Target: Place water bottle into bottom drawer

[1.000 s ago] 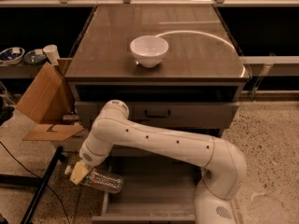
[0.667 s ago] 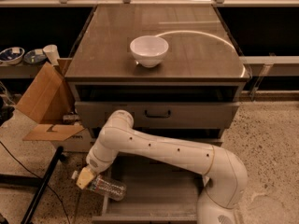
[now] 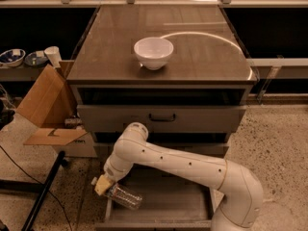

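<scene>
The water bottle, clear and ribbed, is held in my gripper above the left wall of the pulled-out bottom drawer. My gripper is at the bottle's left end, low over the drawer's left edge, with its yellowish fingertips against the bottle. The white arm reaches down to it from the lower right, across the drawer. The bottle's cap pokes out just past the gripper's left side.
A white bowl sits on the cabinet top. The middle drawer with a black handle stands slightly out above the arm. An open cardboard box and a black stand leg are on the floor to the left.
The arm has lowered, carrying the bottle down over the left side of the bottom drawer.
</scene>
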Motion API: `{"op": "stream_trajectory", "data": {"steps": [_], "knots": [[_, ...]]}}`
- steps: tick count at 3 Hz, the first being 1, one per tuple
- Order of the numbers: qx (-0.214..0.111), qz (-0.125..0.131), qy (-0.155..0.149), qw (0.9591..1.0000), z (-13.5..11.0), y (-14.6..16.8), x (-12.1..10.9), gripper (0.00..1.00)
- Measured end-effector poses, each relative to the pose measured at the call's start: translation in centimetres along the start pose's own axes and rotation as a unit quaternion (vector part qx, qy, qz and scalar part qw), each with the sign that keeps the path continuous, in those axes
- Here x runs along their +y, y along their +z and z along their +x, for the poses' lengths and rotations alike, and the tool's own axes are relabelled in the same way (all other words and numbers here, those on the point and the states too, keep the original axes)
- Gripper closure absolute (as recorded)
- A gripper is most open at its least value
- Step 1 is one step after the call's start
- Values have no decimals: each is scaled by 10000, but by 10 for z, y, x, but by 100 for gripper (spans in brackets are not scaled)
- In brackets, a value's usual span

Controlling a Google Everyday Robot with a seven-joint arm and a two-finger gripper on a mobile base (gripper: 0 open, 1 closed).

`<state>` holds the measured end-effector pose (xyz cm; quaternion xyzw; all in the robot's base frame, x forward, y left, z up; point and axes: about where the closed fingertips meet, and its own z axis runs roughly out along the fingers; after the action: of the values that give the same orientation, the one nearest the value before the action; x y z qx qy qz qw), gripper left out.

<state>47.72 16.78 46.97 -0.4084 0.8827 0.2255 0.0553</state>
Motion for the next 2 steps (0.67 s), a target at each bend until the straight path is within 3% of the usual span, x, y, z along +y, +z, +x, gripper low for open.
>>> {"op": "stream_trajectory", "data": {"steps": [1,2], "knots": [[123,169,154,9997,14,10,-18,100],[92,384,89,9992,36,27,-29,100]]}}
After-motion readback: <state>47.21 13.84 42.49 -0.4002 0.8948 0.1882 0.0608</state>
